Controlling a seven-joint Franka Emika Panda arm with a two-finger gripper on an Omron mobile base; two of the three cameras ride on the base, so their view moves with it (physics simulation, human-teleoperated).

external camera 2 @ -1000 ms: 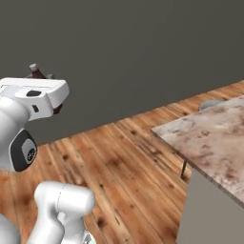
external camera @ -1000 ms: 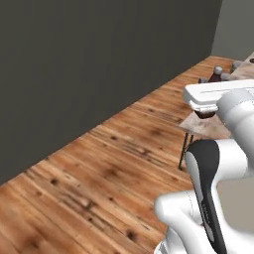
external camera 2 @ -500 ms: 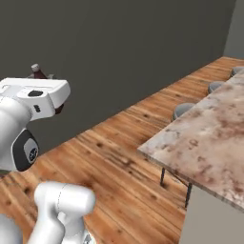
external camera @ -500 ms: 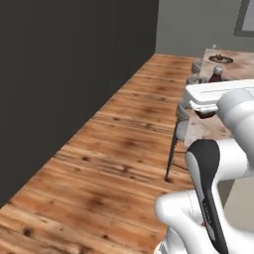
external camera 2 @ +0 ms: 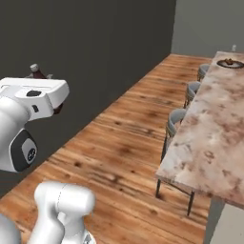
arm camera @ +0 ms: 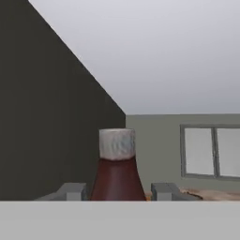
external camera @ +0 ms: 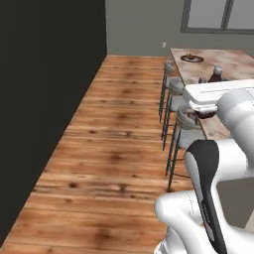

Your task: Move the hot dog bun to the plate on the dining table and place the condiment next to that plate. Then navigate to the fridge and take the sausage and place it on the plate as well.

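Base turned, both base views swinging round with it. Dark wall [external camera: 49, 99] slid from filling the top of the left base view to its left side; far grey wall and window [external camera: 218, 15] came into sight. Table [external camera 2: 219, 124], earlier just a corner at the right edge of the right base view, came to show along its length to the far end. Plate [external camera 2: 230, 63] near that far end appeared, also seen in the left base view. Row of stools [external camera: 176, 94] along the table's edge came into sight.
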